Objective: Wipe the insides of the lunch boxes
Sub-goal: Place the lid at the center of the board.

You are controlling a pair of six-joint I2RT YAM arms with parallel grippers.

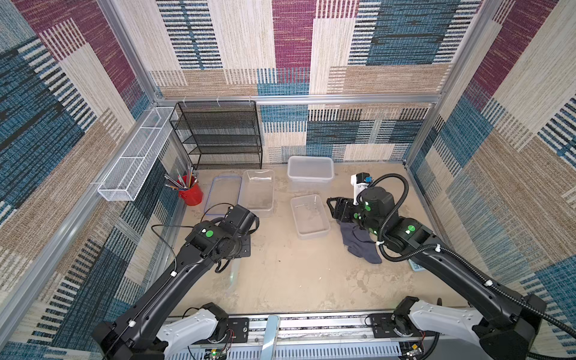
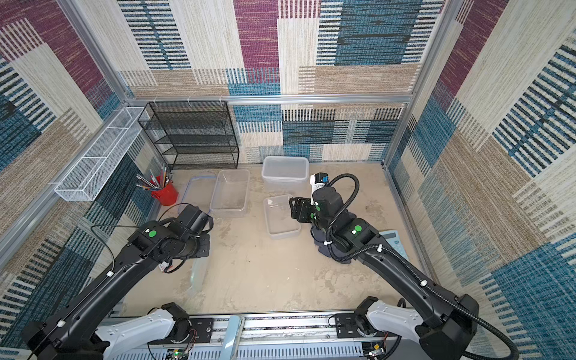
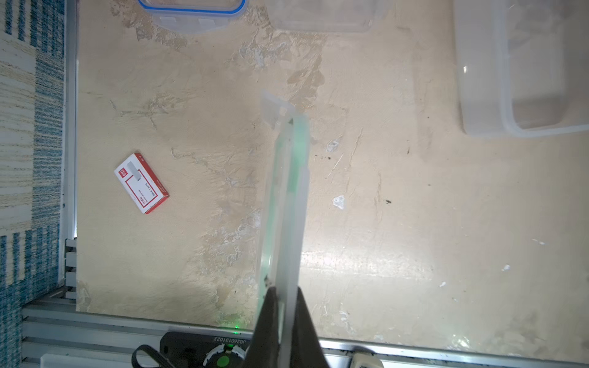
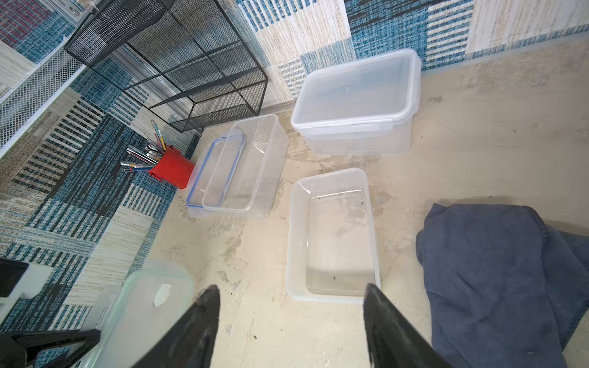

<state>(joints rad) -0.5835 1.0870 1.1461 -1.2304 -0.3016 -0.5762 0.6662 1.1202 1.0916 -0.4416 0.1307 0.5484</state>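
Pinching a green-rimmed lid [image 3: 283, 197] on edge near one end, the left gripper [image 3: 282, 294] risks letting it swing or slip. In a top view the clear lunch box [image 1: 258, 193] sits left of centre, the deep lunch box [image 1: 310, 170] above centre and the small lunch box [image 1: 310, 216] at centre. The right gripper [image 4: 291, 288], jaws spread and empty, hangs just beside the small one. Reaching for the cloth [image 1: 358, 241] might nudge that light tub.

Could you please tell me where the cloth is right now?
In a top view the dark blue cloth lies crumpled on the right side of the table, partly under the right arm, just right of the small lunch box and not touching it.
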